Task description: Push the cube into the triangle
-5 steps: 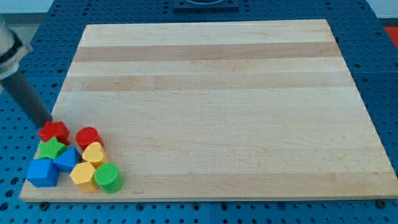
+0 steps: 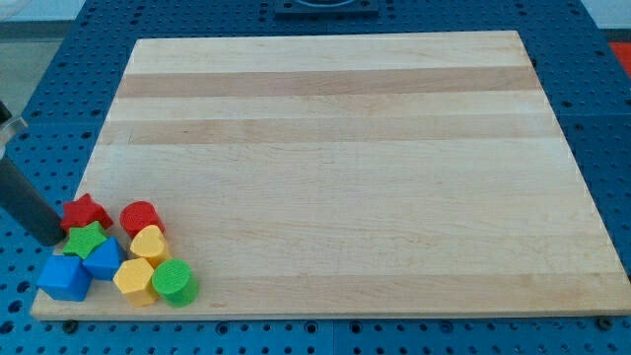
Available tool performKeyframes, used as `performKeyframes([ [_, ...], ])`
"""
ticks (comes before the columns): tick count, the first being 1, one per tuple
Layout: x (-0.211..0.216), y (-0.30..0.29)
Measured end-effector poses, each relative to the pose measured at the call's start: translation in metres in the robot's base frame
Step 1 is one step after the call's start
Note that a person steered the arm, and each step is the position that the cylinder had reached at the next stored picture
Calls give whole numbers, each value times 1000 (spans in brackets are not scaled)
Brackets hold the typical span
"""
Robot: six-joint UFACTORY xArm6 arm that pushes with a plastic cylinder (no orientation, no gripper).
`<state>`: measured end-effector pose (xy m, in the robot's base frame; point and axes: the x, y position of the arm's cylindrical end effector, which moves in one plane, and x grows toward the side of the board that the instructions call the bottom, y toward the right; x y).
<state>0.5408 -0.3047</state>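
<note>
My tip (image 2: 54, 240) is the lower end of our straight, matte dark rod, which slants in from the view's left edge; it has no jaws and grips nothing. The tip sits at the board's left edge, just left of the green star block (image 2: 86, 238) and just above the blue cube (image 2: 66, 277); we cannot tell whether it touches either.

All the blocks are small, smooth pieces with a plastic look, packed in one cluster at the board's lower left corner. The blue cube, the task's block, is the lowest and leftmost of them, sitting at the board's left edge. Touching it on the view's right is the blue triangle block (image 2: 104, 258), a wedge tucked under the green star. Above the star lies the red star block (image 2: 86, 211), and to its right the red cylinder (image 2: 139, 217), rounded with a flat top. Below that cylinder sits a yellow block (image 2: 150, 243) with a rounded outline, its exact shape unclear to us. Lower still are the yellow faceted block (image 2: 134, 281), roughly hexagonal, and beside it on the right the green cylinder (image 2: 175, 283), whose side looks smooth.

The wooden board (image 2: 335, 148) is pale, with lengthwise strips of slightly differing tone and faint grain. It rests on a blue perforated table (image 2: 606, 118) dotted with regular holes.
</note>
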Motion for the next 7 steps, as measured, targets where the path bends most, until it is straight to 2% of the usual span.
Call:
performKeyframes([
  [4,26,1],
  [5,67,0],
  [7,77,21],
])
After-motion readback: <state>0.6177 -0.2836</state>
